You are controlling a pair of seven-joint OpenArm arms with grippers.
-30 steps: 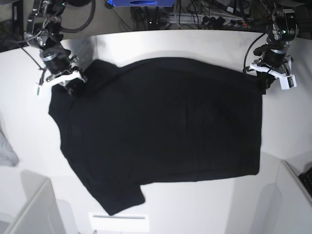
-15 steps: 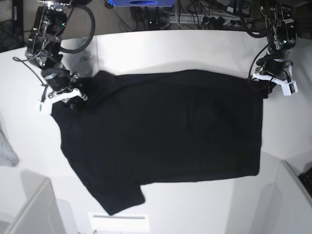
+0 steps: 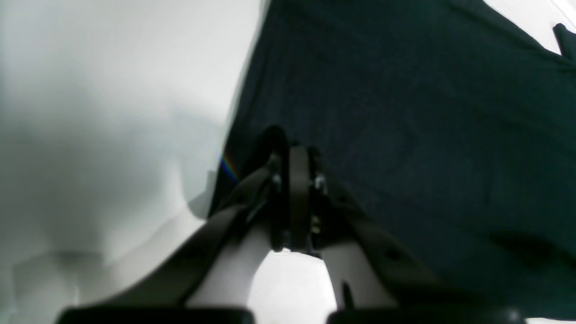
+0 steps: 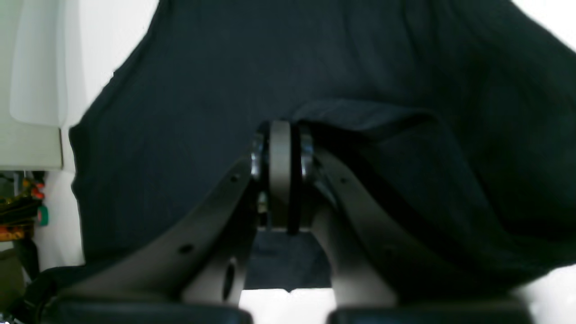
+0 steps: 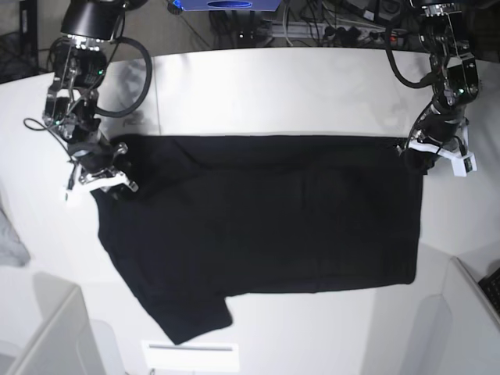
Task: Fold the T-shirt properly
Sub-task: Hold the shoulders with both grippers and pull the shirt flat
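- T-shirt (image 5: 258,226) is partly lifted off the white counter (image 5: 273,86), near sleeve pointing toward the front edge.
- Right end effector (image 5: 105,178) is pinching the far hem corner, jaws clamped tight on fabric.
- Left end effector (image 5: 422,156) is gripping the far shoulder corner, jaws closed on cloth.
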